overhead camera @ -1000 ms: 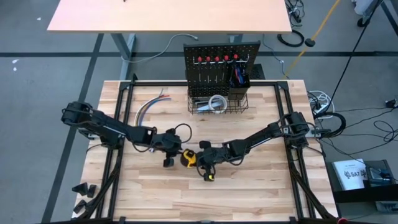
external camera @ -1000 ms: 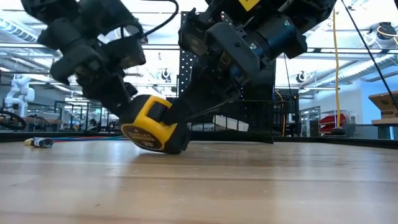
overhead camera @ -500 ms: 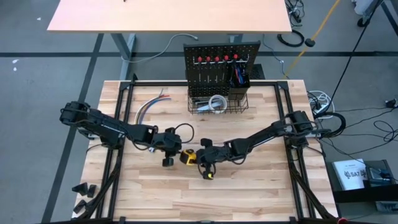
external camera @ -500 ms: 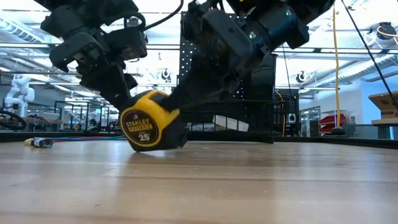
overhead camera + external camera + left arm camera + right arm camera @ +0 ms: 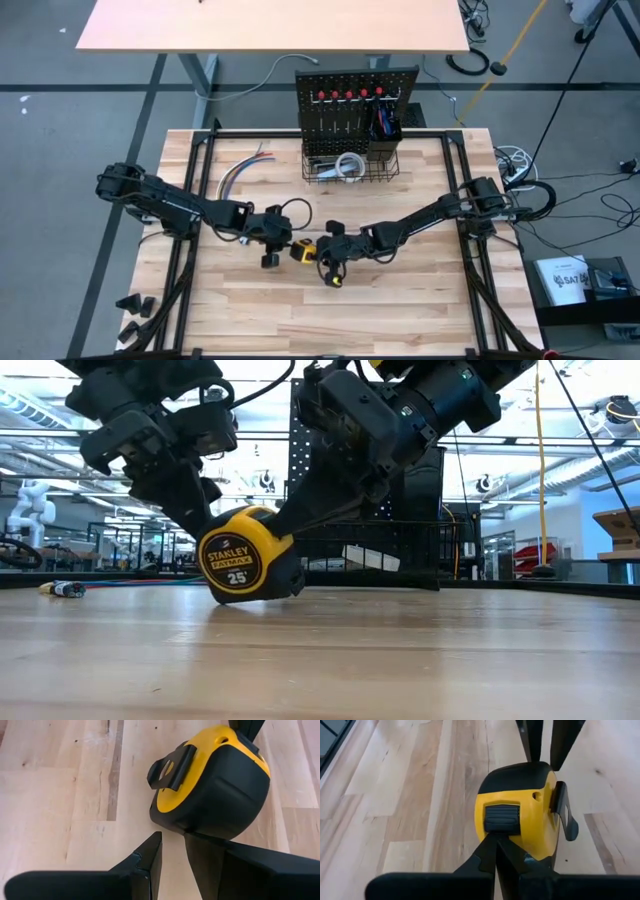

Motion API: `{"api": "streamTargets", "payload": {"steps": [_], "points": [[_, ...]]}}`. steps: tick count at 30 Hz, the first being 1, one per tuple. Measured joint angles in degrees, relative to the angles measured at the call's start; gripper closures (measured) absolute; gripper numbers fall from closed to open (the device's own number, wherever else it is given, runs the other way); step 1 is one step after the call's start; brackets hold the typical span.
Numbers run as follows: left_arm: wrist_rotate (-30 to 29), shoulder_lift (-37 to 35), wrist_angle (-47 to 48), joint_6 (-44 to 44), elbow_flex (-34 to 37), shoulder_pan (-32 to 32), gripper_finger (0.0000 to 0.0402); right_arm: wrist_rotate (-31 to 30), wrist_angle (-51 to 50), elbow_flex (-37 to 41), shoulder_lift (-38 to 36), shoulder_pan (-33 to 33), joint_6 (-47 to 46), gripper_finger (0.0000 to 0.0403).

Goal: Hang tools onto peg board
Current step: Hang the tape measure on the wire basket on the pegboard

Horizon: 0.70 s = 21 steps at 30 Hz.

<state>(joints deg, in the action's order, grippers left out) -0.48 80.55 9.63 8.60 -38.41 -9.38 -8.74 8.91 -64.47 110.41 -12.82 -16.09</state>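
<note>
Here I see the yellow tape measure (image 5: 247,556) standing on its edge in the middle of the worktop (image 5: 400,300). My left tool (image 5: 172,862) touches one side, fingers a little apart. My right tool (image 5: 496,851) presses the other side, fingers closed. The peg board (image 5: 356,95) stands far back.

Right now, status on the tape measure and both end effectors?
Tape measure upright on table, mid-table. Left end effector slightly open against one side, right end effector shut, pressing the other. Neither grips it. Peg board path clear.
</note>
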Motion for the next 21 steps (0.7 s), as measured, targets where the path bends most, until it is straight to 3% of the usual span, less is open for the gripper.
{"api": "streamTargets", "payload": {"steps": [21], "points": [[-3.2, 0.0, 0.5, -2.0, 0.0, 3.4, 0.0307, -4.1, -4.0, 0.0, 0.1, 0.9, -2.8, 0.0403]]}}
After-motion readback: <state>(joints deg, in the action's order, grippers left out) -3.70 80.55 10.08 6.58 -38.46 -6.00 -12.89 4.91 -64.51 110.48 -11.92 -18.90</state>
